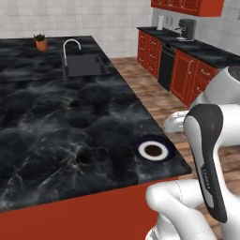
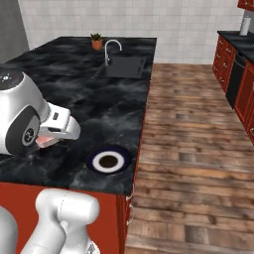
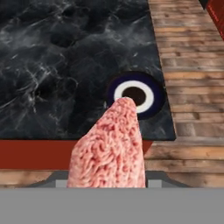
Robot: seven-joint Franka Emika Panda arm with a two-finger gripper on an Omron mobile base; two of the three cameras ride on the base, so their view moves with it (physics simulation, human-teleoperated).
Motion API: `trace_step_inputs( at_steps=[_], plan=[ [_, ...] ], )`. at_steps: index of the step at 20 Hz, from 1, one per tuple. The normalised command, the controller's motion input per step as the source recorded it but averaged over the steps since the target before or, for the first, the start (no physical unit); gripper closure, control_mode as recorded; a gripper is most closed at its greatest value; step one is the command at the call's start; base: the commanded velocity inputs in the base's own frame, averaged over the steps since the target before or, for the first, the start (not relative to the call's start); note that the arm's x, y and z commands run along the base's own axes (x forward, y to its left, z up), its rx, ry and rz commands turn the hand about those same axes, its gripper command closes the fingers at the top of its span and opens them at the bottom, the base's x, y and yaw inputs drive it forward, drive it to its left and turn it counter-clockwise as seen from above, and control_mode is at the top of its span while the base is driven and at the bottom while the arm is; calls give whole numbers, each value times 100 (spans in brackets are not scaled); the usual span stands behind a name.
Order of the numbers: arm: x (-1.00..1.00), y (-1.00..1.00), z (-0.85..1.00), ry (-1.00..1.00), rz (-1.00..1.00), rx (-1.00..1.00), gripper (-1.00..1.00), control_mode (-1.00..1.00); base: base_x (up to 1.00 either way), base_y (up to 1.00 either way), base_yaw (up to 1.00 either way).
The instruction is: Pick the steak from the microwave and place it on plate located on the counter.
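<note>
Jaws clamped on one steak [image 3: 111, 148], one plate [image 3: 136, 94]

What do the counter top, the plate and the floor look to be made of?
Counter top: polished black marble look, pale veining. Plate: apparently glazed ceramic, with a navy rim, white ring and brown centre. Floor: wooden planks, brown with visible grain and board joints.

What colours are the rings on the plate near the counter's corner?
The plate has a dark navy rim, a white ring and a dark brown centre; clearest in the hand view.

Both base cams look down over counter [image 1: 70, 131], sharing plate [image 1: 153, 150]; hand cam nearer.
</note>
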Motion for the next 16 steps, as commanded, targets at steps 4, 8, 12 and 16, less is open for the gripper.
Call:
trace_step_inputs(
  at_steps=[4, 8, 12, 16],
  plan=[
    [0, 0, 0, 0, 0, 0, 100, 100, 16, -74, 0],
    [0, 0, 0, 0, 0, 0, 100, 100, 21, -47, 0],
    [28, 8, -16, 9, 3, 0, 100, -100, 13, 0, 0],
    [89, 44, -54, 23, 8, 0, 100, -100, 0, 0, 0]
  ],
)
